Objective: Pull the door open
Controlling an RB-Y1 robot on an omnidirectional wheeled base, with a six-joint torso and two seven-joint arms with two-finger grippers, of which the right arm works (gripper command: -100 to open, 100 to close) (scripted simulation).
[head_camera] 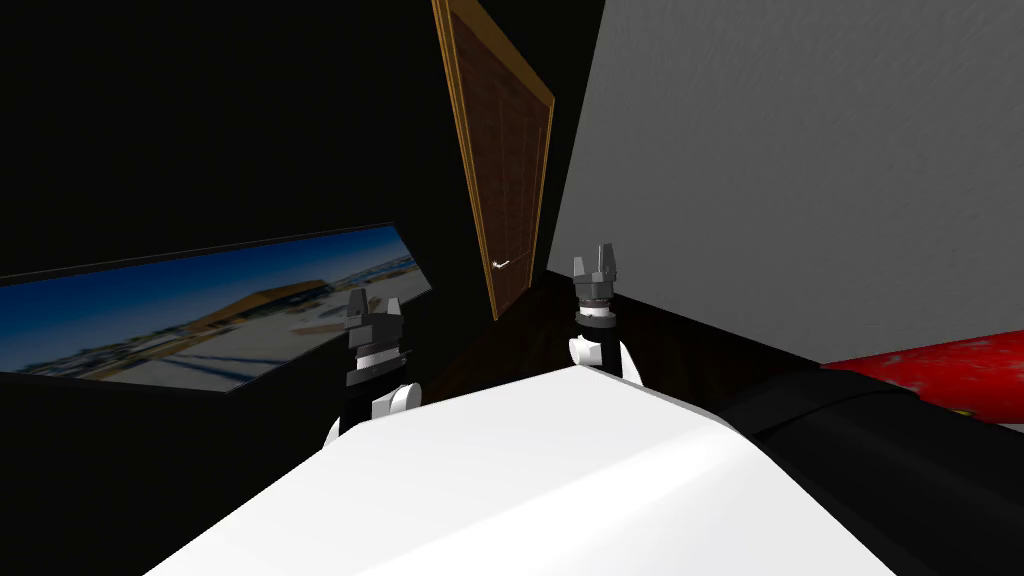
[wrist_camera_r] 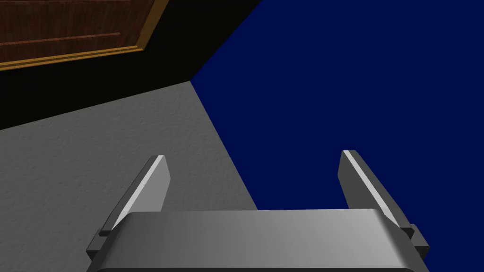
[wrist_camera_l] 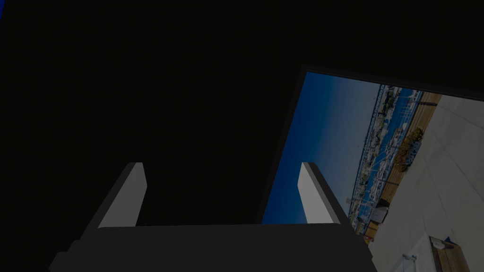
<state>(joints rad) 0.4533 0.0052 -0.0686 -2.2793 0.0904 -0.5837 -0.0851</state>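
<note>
Door (head_camera: 505, 180): brown, far ahead, well apart from me.
My left claw (head_camera: 373, 302): spread, empty.
My right claw (head_camera: 594, 260): spread, empty.

Both arms are raised ahead of the torso, forearms pointing forward and up, well apart from each other. The left end effector (head_camera: 372, 306) grips nothing, and its two blade fingers (wrist_camera_l: 127, 198) stand wide apart. The right end effector (head_camera: 595, 262) reaches slightly farther forward, its fingers (wrist_camera_r: 149, 186) likewise spread with nothing between them.
</note>
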